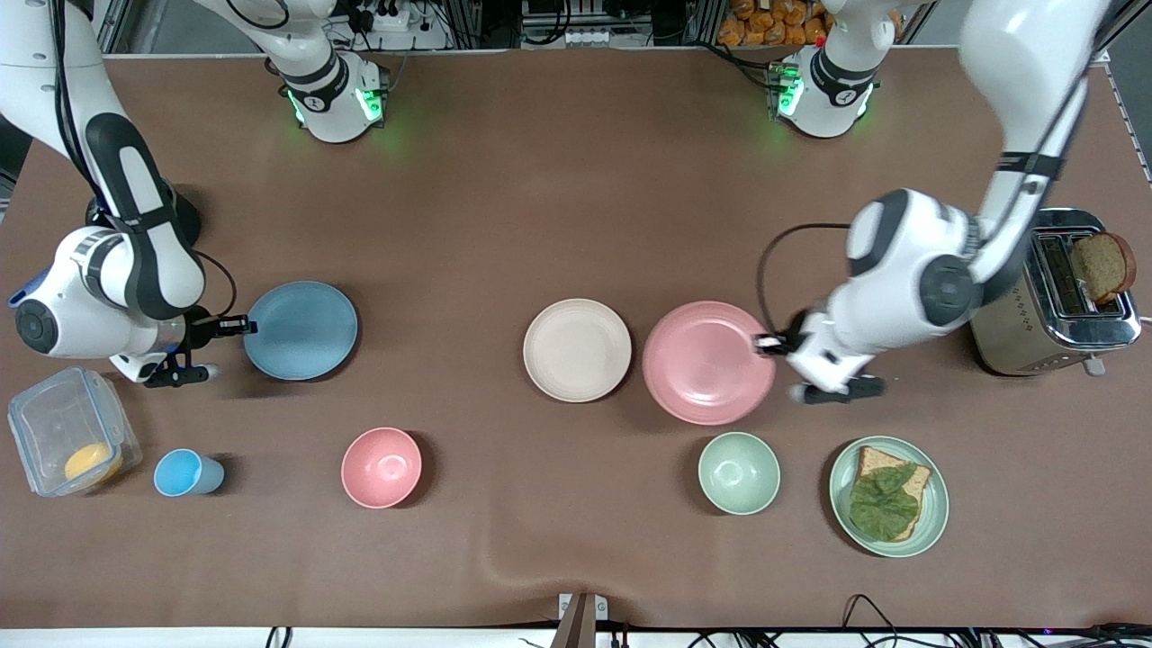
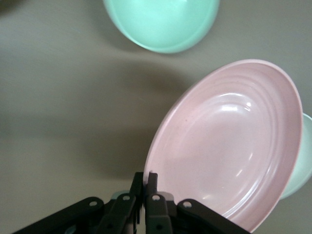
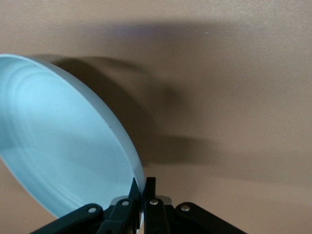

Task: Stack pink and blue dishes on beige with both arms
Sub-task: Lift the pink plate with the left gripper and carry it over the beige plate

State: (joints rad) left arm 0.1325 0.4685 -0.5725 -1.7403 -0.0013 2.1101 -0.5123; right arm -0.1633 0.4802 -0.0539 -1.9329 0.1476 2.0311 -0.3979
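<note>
Two grippers, left (image 1: 767, 342) pinching pink plate (image 1: 708, 362), right (image 1: 241, 325) pinching blue plate (image 1: 301, 329); one beige plate (image 1: 577, 349).

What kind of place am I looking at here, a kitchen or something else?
Probably a robotics lab staged as a kitchen: two arms bolted to a brown-covered table, cables and power strips along its edge, and a toaster, pink plate and blue plate set out as props.

Robot lab, brown-covered table (image 1: 576, 162) — metal framing (image 1: 468, 22), cables (image 1: 864, 612), power strip (image 1: 382, 18)
</note>
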